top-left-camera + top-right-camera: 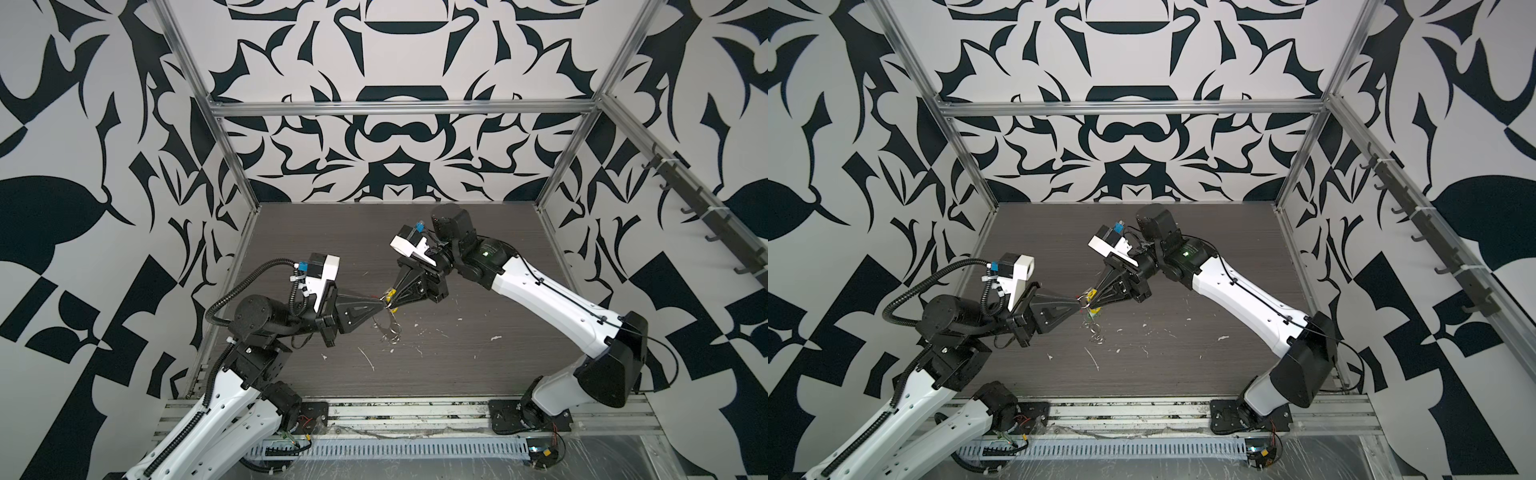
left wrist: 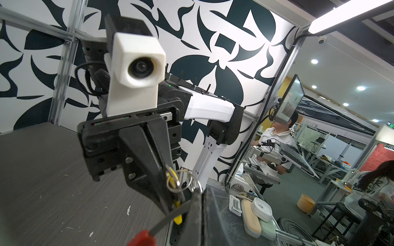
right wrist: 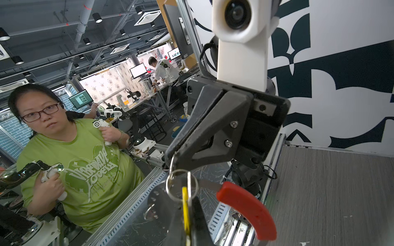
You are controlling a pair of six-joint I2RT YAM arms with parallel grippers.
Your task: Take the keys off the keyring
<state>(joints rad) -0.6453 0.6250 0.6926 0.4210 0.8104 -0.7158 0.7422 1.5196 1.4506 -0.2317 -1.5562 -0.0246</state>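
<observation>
Above the middle of the dark table both grippers meet tip to tip. My left gripper (image 1: pixel 383 302) (image 2: pixel 200 189) is shut on the keyring, pinching a small silver ring (image 2: pixel 193 181) at its tips. The keyring's grey hoop with the red sleeve (image 3: pixel 247 209) (image 2: pixel 142 236) swings out beside them, and more of it dangles towards the table (image 1: pixel 390 328). My right gripper (image 1: pixel 393 304) (image 3: pixel 186 202) is shut on the yellow key (image 3: pixel 185 209) (image 2: pixel 177 218), which hangs from a silver ring (image 3: pixel 168 188). A green speck (image 1: pixel 1088 317) hangs just below; I cannot tell if it is the green key.
White flecks (image 1: pixel 368 359) lie scattered on the table's front half. An aluminium rail (image 1: pixel 407 409) with both arm bases runs along the front edge. Frame posts and patterned walls close in the sides and back; a hook rail (image 1: pixel 698 208) is on the right wall.
</observation>
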